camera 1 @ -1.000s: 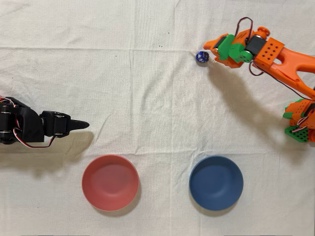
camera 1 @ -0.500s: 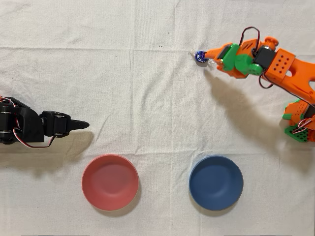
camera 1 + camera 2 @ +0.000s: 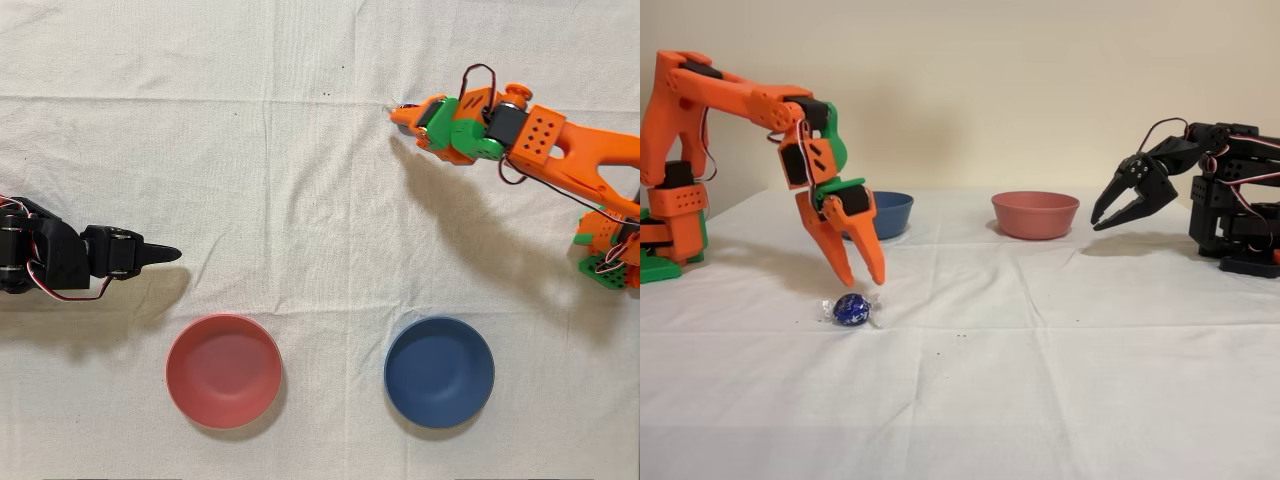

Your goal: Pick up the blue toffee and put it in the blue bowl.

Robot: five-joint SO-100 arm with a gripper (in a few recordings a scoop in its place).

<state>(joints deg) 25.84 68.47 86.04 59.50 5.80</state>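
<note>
- Nearest the fixed camera, the blue toffee (image 3: 851,309) lies on the white cloth of the desk (image 3: 1040,380), its clear twisted ends sticking out to either side. Nothing is touching it.
- Just above and a little behind it in that view hangs the orange arm's gripper (image 3: 862,277), tips pointing down, jaws apart with a clear gap between them and nothing held.
- What has changed: half a second ago the overhead view showed the toffee just off the tip of the jaws. Now the gripper (image 3: 404,115) has moved over it, so the candy is covered from above.
- From that I judge the approach to be nearly over. The jaws are lined up above the toffee but have not yet come down around it, so the grasp itself is still to do.
- The candy is small and round in a slick wrapper, so closing off-centre could probably squirt it sideways.
- Farther back in the fixed view sits the blue bowl (image 3: 885,213), partly behind the arm. From overhead the blue bowl (image 3: 439,371) lies well apart from the gripper, toward the bottom of the picture, and is empty.
- A red bowl (image 3: 1035,214) stands beside it, and the black arm (image 3: 1200,190) is idle.
</note>
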